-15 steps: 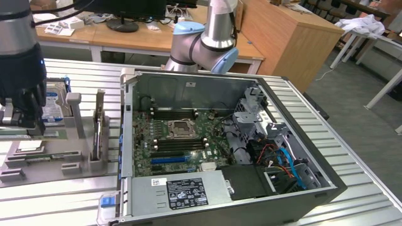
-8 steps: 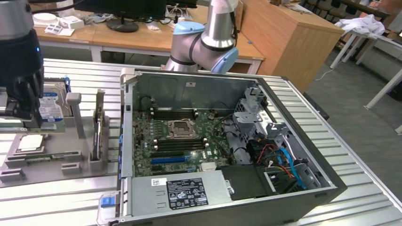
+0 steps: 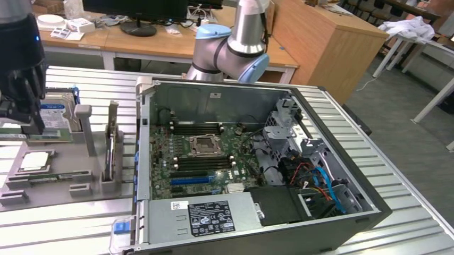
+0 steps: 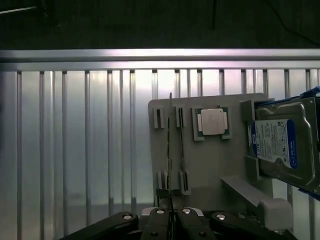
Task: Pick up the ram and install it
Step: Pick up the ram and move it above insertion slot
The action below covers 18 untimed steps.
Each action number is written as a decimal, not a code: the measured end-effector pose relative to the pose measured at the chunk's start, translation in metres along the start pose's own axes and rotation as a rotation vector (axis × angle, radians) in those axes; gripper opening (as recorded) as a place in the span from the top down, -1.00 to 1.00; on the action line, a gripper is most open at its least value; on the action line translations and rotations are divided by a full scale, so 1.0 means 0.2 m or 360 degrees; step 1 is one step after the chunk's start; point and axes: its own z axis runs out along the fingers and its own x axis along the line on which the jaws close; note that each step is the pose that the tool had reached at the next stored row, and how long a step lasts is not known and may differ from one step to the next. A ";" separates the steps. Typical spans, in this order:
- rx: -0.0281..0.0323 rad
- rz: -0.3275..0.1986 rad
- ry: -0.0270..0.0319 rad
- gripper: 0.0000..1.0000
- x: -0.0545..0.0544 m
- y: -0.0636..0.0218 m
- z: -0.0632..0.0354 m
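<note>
pincer (image 4: 171, 221) clamps the edge-on ram (image 4: 170, 150) over the grey tray (image 4: 210, 167).

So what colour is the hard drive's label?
Hard drive label: blue and white, clearest in the wrist view.

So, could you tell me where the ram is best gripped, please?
Probably by its long upper edge near mid-length, coming from straight above: the ram is a thin, flat stick on edge, so the gripper can close across its two broad faces.

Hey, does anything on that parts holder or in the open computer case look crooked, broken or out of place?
Nothing looks broken or spilled. The one thing off-square is the hard drive, leaning at a tilt on the grey holder, while the processor and the ram sit straight.
</note>
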 end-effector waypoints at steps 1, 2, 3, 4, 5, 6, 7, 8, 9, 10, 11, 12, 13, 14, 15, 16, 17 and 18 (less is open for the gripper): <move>-0.00001 0.0001 -0.00001 0.76 0.00 0.000 -0.013; 0.00000 0.0002 -0.00001 0.76 0.00 0.001 -0.026; 0.00001 0.0003 -0.00002 0.76 0.00 0.001 -0.039; 0.00001 0.0004 -0.00002 0.76 0.00 0.002 -0.052; -0.00001 0.0006 0.00000 0.76 0.00 0.003 -0.079; 0.00000 0.0007 -0.00002 0.76 0.00 0.003 -0.091; 0.00000 0.0007 -0.00002 0.76 0.00 0.004 -0.103; 0.00000 0.0008 -0.00001 0.76 0.00 0.004 -0.114; 0.00000 0.0009 -0.00002 0.76 0.00 0.005 -0.125; 0.00001 0.0009 -0.00002 0.76 0.00 0.005 -0.138; 0.00000 0.0010 -0.00002 0.76 0.00 0.006 -0.151; 0.00001 0.0010 -0.00003 0.76 0.00 0.006 -0.161; 0.00001 0.0011 -0.00002 0.76 0.00 0.006 -0.171; 0.00001 0.0011 -0.00002 0.76 0.00 0.006 -0.180; 0.00001 0.0012 -0.00002 0.76 0.00 0.007 -0.189; 0.00002 0.0012 -0.00002 0.76 0.00 0.007 -0.197; 0.00001 0.0012 -0.00001 0.76 0.00 0.007 -0.206; 0.00001 0.0012 0.00001 0.76 0.00 0.008 -0.214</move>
